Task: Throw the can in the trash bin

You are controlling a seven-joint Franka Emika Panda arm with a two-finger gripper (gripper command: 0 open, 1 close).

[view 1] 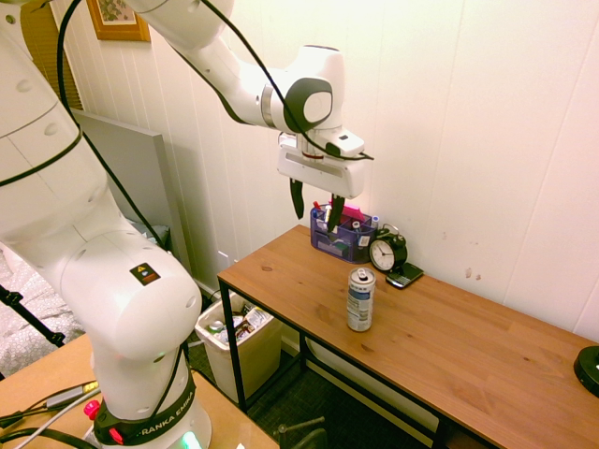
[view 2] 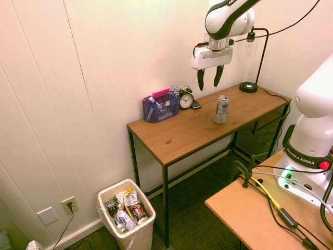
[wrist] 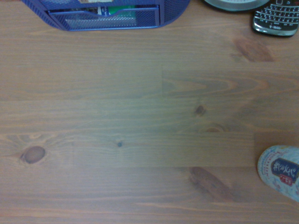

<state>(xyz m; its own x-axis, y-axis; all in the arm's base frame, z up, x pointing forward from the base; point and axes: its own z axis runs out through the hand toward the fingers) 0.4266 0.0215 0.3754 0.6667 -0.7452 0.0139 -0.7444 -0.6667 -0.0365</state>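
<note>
The can [view 1: 360,299] stands upright on the table [view 1: 440,341] — probably light, thin-walled, easily dented; best pinched gently around mid-body. The gripper [view 1: 316,211] hangs above, fingers spread wide — empty.

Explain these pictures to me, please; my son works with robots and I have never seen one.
The machine is a white robot arm with a two-finger gripper at its end. Two pictures come from cameras standing in the room, looking at the arm from opposite sides. The third comes from a camera on its wrist, looking closely down at the desk.

On the desk stand a drink can, a purple organiser with pens, an alarm clock and a lamp; a phone lies by the clock. The trash bin, with rubbish in it, stands on the floor at the desk's end.

The gripper is open above the desk and holds nothing.
</note>
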